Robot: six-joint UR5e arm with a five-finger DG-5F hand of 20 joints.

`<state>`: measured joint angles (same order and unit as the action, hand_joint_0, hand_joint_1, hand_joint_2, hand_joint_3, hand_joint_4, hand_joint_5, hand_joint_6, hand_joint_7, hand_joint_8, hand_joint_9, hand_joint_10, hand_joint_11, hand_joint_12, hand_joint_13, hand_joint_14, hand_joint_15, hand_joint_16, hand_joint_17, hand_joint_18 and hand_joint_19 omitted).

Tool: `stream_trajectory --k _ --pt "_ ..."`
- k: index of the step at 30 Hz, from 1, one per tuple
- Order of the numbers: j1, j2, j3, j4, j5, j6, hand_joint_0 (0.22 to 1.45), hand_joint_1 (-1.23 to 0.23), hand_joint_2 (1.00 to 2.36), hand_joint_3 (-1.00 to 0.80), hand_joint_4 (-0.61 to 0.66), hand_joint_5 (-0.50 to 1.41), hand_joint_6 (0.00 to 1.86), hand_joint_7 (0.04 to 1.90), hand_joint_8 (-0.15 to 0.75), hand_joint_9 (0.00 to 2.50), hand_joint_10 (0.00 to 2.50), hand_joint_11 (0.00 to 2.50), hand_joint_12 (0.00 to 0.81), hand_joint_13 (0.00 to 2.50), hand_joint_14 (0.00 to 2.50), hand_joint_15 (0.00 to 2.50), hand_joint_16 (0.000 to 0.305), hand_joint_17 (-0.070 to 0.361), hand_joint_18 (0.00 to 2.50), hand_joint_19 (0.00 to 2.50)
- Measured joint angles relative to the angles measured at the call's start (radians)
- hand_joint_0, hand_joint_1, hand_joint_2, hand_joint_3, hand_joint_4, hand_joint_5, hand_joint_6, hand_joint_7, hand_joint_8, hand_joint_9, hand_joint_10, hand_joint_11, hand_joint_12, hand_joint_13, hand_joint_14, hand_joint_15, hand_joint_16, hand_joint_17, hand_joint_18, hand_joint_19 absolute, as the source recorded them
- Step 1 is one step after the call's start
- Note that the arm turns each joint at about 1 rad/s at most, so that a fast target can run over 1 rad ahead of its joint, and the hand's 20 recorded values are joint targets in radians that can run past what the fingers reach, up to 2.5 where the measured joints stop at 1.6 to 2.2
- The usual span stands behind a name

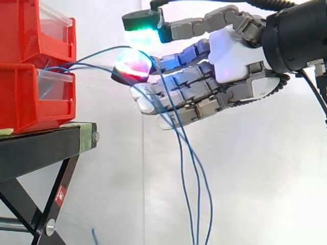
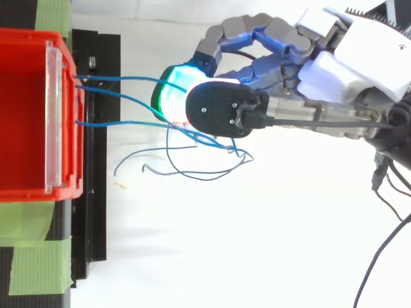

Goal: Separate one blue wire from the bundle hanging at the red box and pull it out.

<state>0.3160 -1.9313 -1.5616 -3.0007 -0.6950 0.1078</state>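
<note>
Side view: thin blue wires (image 2: 119, 124) run right from the lower red plastic bin (image 1: 25, 102) across the robot hand (image 1: 235, 56) (whether any is pinched, I cannot tell), then hang down.

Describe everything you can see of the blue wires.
The blue wires are thin and flexible, and three strands can be seen. They leave the red bin's front, span the gap in shallow arcs, and run across the hand, touching it. Below the hand they hang loose, with the free ends curling.
</note>
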Motion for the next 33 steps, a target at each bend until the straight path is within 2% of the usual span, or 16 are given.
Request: stream_trajectory --k 8,14,26,33 --pt "0.0 0.0 0.0 -0.002 0.001 -0.003 0.6 -0.78 1.02 -0.1 0.06 -0.16 0.88 1.02 0.325 0.6 0.01 0.5 0.443 0.44 0.01 0.38 0.059 0.134 0.47 0.33" --pt "0.0 0.0 0.0 -0.01 0.002 -0.002 0.6 -0.78 1.02 -0.09 0.06 -0.16 0.88 1.02 0.328 0.58 0.01 0.48 0.445 0.42 0.01 0.38 0.061 0.137 0.45 0.31" --pt "0.014 0.0 -0.002 -0.063 -0.003 0.008 0.6 -0.78 1.02 -0.09 0.06 -0.16 0.88 1.04 0.328 0.6 0.01 0.49 0.447 0.43 0.01 0.38 0.061 0.137 0.46 0.33" --pt "0.037 0.0 -0.058 -0.042 -0.011 0.041 0.6 -0.78 1.02 -0.08 0.06 -0.16 0.88 1.04 0.329 0.61 0.01 0.51 0.45 0.46 0.01 0.4 0.061 0.137 0.48 0.34"
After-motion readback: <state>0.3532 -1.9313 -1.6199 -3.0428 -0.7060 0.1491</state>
